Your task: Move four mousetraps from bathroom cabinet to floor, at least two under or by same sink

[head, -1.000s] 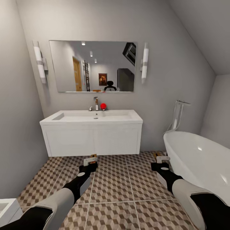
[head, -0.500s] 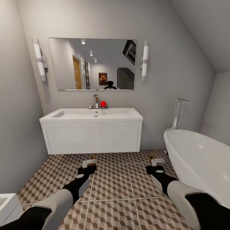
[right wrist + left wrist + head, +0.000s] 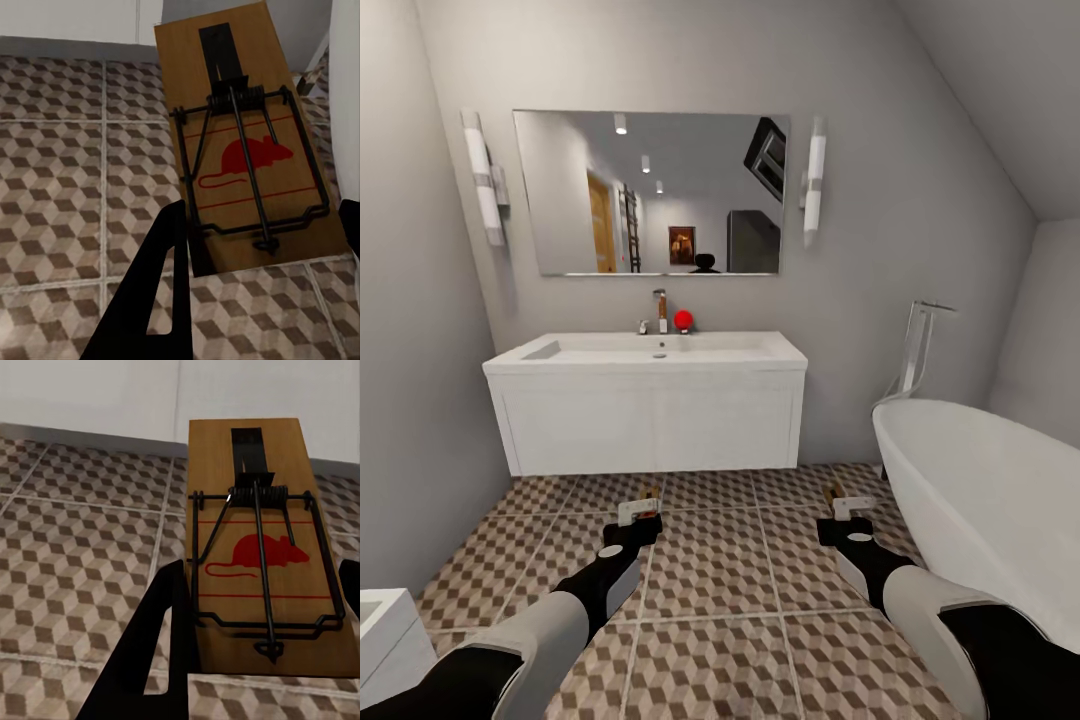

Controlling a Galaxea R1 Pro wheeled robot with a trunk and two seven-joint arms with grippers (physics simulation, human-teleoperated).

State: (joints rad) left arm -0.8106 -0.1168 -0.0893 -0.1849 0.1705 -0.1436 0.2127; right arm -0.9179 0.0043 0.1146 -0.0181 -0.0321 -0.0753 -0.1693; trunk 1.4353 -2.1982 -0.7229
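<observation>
- Left gripper (image 3: 640, 517) clamps a mousetrap (image 3: 259, 562); right gripper (image 3: 847, 510) clamps a second trap (image 3: 244, 161).
- Both hang above the floor (image 3: 710, 560); sink (image 3: 650, 352) at 12 o'clock.
- Step: carrying. Next: lower, release beside the sink.

Two mousetraps (image 3: 259, 562) (image 3: 244, 165), one sink (image 3: 650, 350), one bathtub (image 3: 980, 490)

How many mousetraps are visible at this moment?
2. One mousetrap is held in the left gripper, the other mousetrap in the right gripper, both above the bathroom floor. Others may be elsewhere.
</observation>
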